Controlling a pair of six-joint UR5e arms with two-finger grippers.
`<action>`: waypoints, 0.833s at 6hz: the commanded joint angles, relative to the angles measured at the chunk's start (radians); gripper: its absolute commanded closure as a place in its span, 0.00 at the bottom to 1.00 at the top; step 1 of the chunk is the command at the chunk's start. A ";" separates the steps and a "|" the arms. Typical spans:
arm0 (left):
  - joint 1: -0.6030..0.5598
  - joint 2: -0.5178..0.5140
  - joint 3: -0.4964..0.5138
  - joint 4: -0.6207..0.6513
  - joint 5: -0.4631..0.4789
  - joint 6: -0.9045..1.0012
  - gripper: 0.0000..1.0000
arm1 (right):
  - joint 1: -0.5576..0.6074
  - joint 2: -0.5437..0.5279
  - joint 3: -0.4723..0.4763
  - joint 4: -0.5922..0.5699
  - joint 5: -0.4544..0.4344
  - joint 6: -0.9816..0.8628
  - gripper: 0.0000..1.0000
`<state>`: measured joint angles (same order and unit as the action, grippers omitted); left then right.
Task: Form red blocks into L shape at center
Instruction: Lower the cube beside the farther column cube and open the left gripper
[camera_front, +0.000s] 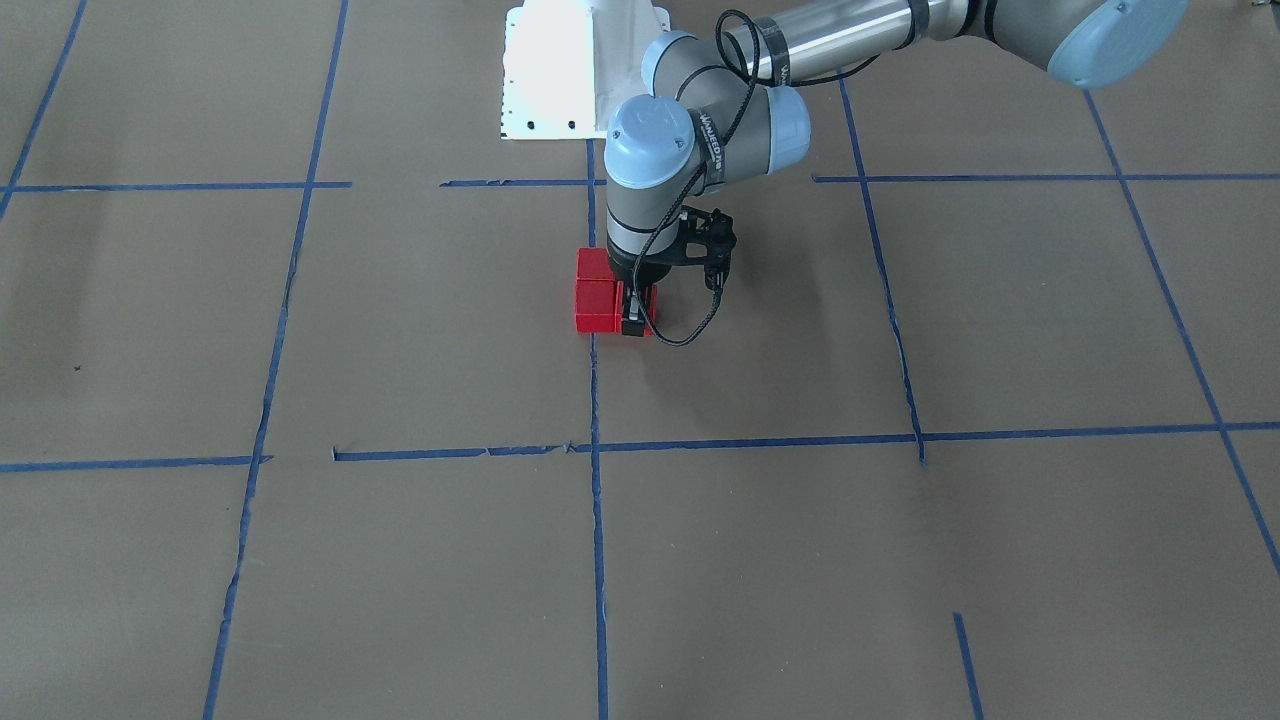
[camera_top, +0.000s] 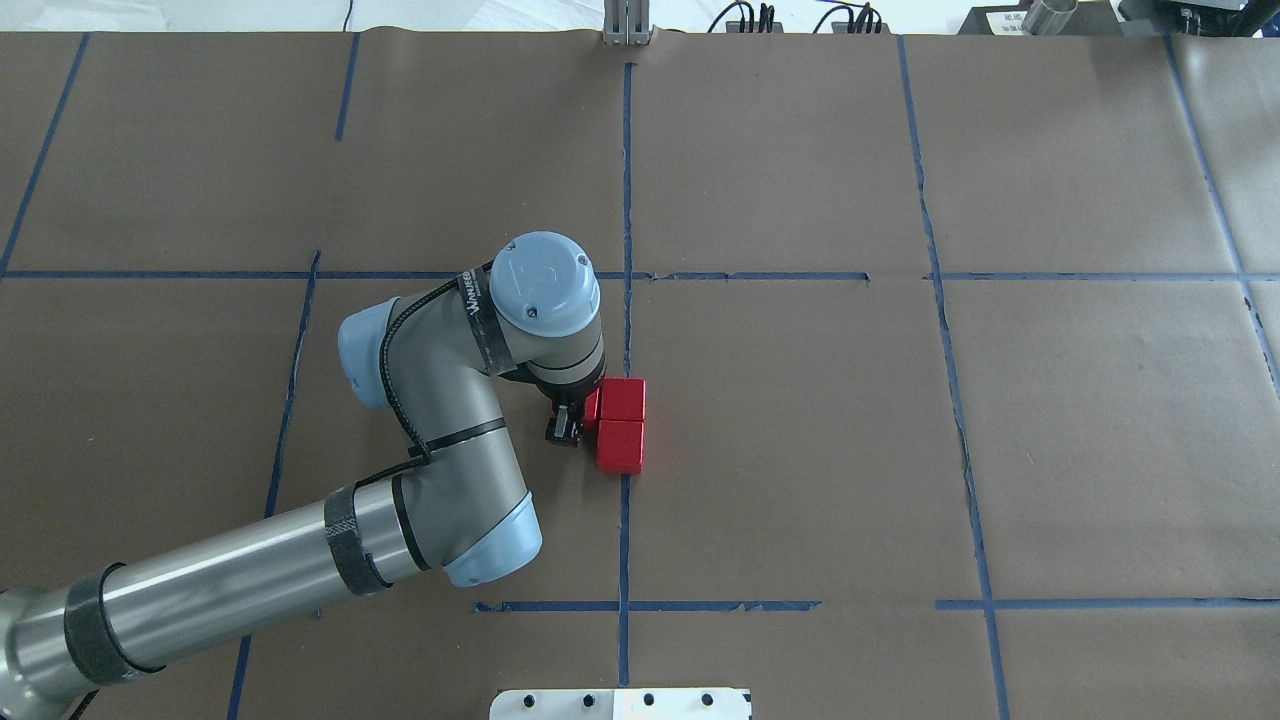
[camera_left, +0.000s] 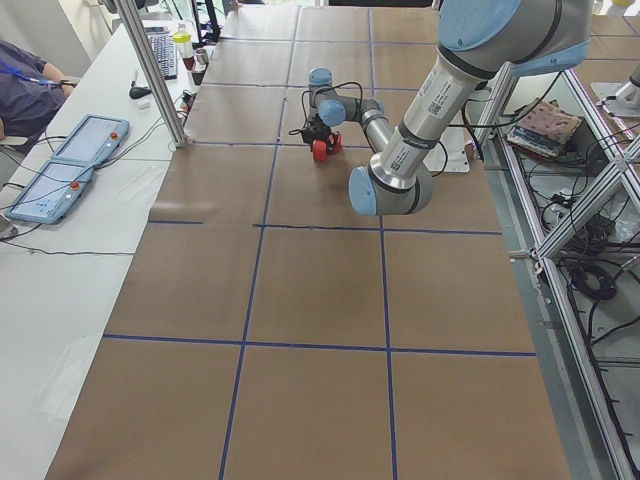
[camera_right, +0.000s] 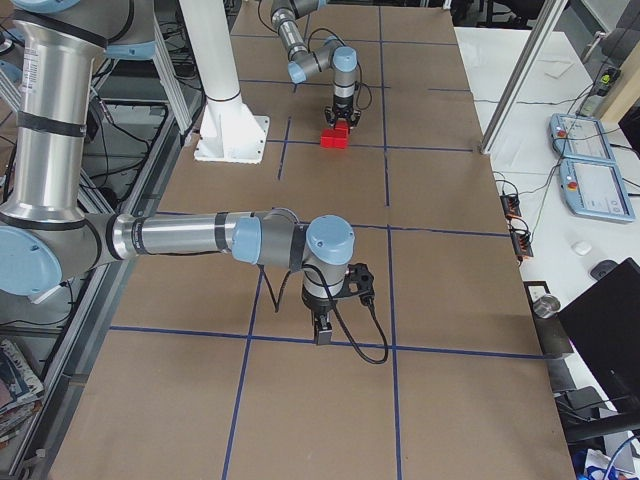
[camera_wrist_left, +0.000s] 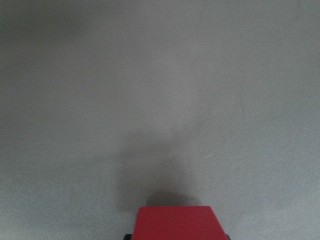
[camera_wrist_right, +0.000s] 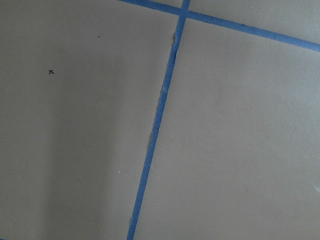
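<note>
Our left gripper (camera_front: 636, 305), opening around the third block (camera_wrist_left: 175, 222), releases it at nine o'clock, seen from overhead, of the two other red blocks (camera_top: 620, 445) paired on the blue tape line (camera_top: 624, 540) at the center (camera_top: 780, 440). A skewed release, we judge, could knock the pair apart. We cannot tell how open the right gripper (camera_right: 322, 330) is. The white lettering on the arm strap (camera_top: 478, 296) is too blurred to read.

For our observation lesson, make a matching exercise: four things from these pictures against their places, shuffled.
1 left gripper
2 right gripper
3 pair of small bright-red cubes
4 white metal base plate

A on the table's robot side
B above bare brown paper beside a blue tape line
C touching, on the centre tape line
D letting go of a third red cube

Pairs: 1-D, 2-B, 3-C, 4-A
</note>
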<state>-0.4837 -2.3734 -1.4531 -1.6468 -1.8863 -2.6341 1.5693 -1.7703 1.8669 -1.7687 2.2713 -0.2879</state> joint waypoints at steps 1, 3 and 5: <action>-0.009 -0.001 -0.015 0.015 -0.010 0.047 0.00 | 0.000 0.000 0.000 0.000 -0.001 0.001 0.00; -0.091 0.019 -0.156 0.162 -0.129 0.165 0.00 | 0.000 0.000 0.000 0.000 -0.001 0.001 0.00; -0.136 0.131 -0.329 0.239 -0.136 0.509 0.00 | 0.000 0.000 0.000 0.000 0.000 0.001 0.00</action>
<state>-0.5974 -2.3038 -1.7031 -1.4337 -2.0160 -2.2953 1.5692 -1.7702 1.8668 -1.7687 2.2707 -0.2869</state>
